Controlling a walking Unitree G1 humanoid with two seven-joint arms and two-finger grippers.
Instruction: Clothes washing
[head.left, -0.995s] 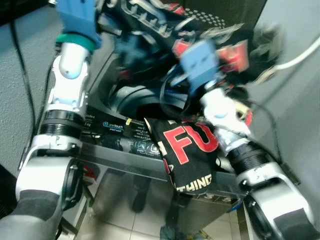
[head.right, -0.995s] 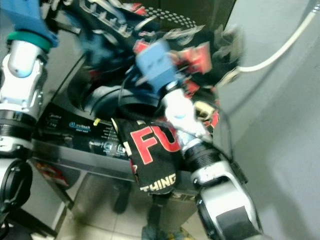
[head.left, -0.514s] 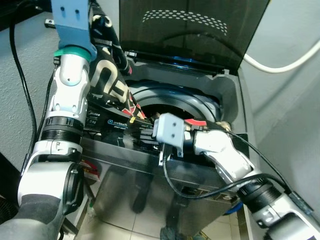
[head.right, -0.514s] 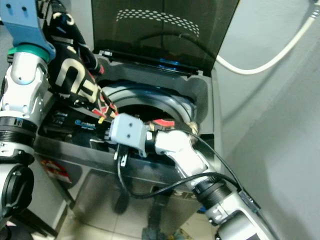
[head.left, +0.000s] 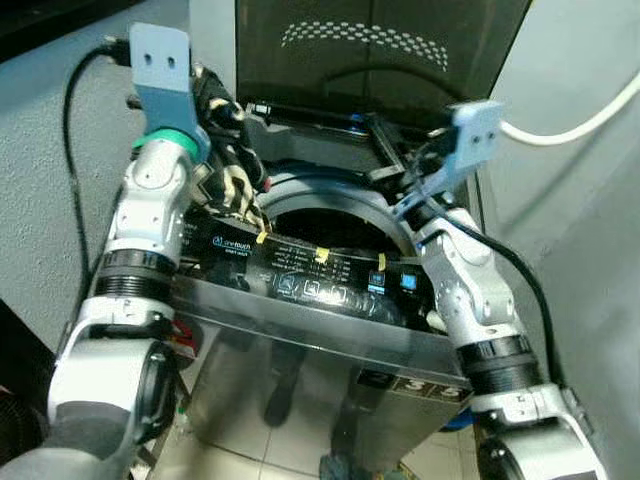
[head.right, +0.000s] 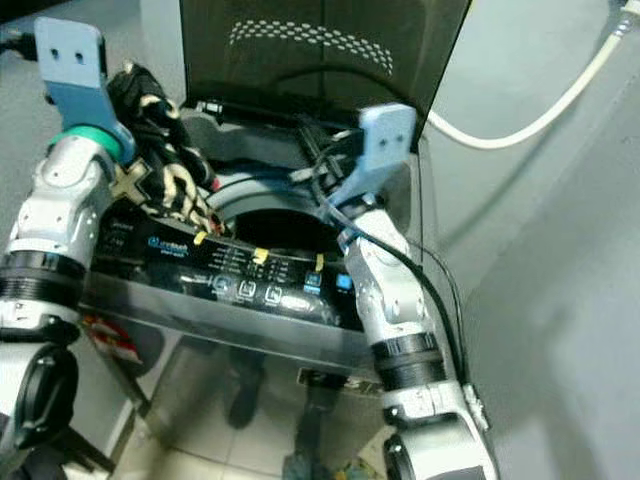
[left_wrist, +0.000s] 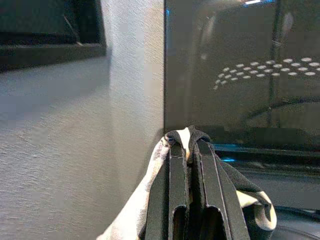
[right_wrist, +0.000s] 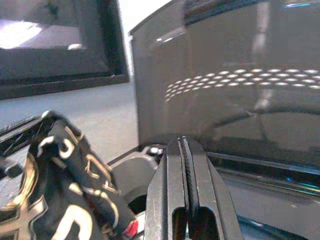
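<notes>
A grey top-loading washing machine (head.left: 330, 330) with a glossy steel front fills the middle of the head views, its dark tinted lid (head.left: 380, 50) standing upright at the top, printed with a band of pale dots. The round drum opening (head.left: 330, 220) lies dark in the centre, behind a black control panel (head.left: 320, 285) with small blue and yellow labels. At upper left, the left end effector (left_wrist: 189, 150) is pinched tight on a crumpled black garment with cream and red lettering (head.left: 235, 175) (soft, bunched cloth), held over the machine's left rim. At upper right, the right end effector (right_wrist: 184, 150) has its long black fingers pressed together, empty, above the drum's right edge. A white hose (head.left: 570, 125) curves across the grey wall.
</notes>
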